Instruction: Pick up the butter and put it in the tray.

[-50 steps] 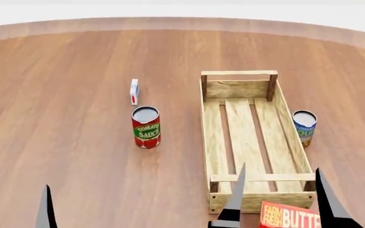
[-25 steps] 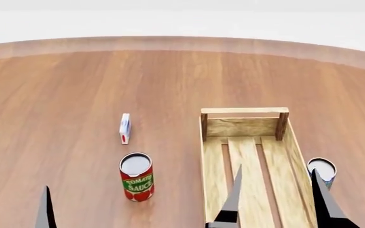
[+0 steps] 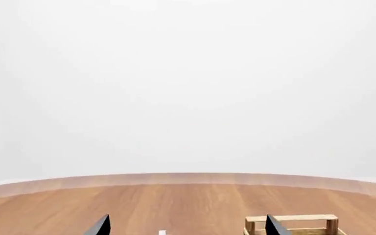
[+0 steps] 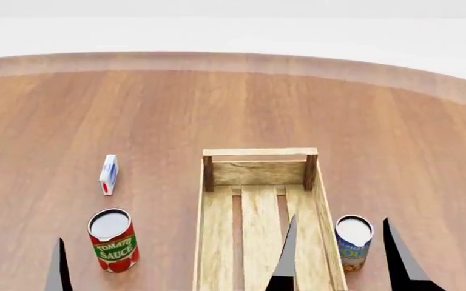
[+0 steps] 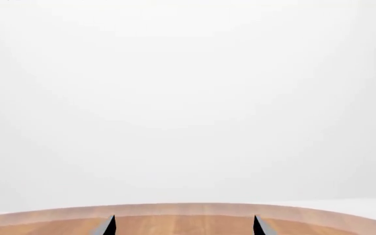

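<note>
Showing tray (image 4: 259,159) in head and left wrist views

Tray (image 4: 216,230) pale wood; sauce can (image 4: 113,240) red, green label; small carton (image 4: 108,174) white-blue-red.

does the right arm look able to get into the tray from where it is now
Probably yes. The right gripper is open, with one finger already over the tray, whose slatted bottom looks bare. The blue can stands outside the right wall, not in the way.

The robot's right gripper (image 4: 338,257) has two thin, pointy fingers, dark grey to black, shaped like long spikes. One more dark, pointy finger (image 4: 57,267) of the left gripper (image 3: 186,226) shows too.
</note>
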Controlling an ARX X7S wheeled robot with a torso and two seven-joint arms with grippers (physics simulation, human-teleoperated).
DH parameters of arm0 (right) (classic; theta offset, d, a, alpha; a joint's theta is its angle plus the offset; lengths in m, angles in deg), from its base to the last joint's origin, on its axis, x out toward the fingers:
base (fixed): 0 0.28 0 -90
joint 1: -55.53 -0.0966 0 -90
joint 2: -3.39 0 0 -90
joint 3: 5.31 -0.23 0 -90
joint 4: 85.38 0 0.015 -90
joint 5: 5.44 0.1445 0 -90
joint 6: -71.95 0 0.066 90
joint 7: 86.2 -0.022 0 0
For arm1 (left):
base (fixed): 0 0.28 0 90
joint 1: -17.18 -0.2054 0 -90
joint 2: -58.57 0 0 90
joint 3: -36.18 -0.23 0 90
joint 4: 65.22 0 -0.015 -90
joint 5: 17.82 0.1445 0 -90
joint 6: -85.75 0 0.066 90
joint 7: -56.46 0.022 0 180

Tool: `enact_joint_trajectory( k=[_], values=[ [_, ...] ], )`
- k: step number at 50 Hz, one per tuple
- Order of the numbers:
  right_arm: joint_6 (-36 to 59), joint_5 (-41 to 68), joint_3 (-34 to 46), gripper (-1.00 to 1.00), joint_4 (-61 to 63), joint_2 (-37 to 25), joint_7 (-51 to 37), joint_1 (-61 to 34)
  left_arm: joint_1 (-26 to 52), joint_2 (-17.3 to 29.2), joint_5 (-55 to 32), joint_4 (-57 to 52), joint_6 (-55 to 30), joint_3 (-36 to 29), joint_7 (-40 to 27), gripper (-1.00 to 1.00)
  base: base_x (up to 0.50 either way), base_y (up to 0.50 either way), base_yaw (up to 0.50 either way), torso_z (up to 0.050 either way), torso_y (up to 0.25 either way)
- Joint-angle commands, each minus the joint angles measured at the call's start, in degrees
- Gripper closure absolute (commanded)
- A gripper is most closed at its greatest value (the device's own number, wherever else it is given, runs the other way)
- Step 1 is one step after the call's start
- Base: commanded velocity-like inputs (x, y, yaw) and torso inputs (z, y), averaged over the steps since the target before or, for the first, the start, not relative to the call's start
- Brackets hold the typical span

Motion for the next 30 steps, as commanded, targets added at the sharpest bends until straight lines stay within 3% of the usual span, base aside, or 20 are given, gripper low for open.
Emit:
enact_joint_trajectory(
  k=[1,22,30],
  values=[
    [-1.16,0.96,-0.41,-1.00,-0.22,0.75,2.52,0.33,0.33,-1.01,-0.78,1.33,0.71,1.41,1.80,-1.00,0.00,-0.50,0.00,0.000,0.000],
    [-1.70,-0.06,-0.23,-1.00,-1.20,0.89,-0.10,-0.33,0.13,-0.21,-1.55,0.93,0.78,0.99,0.85,-1.00,0.00,-0.50,0.00,0.000,0.000],
    [-1.42,-0.24,-0.86,-1.00,-0.38,0.47,-1.24,-0.16,0.28,0.05,-1.79,1.20,1.00,0.85,0.56,-1.00,0.00,0.00,0.00,0.000,0.000]
  ],
)
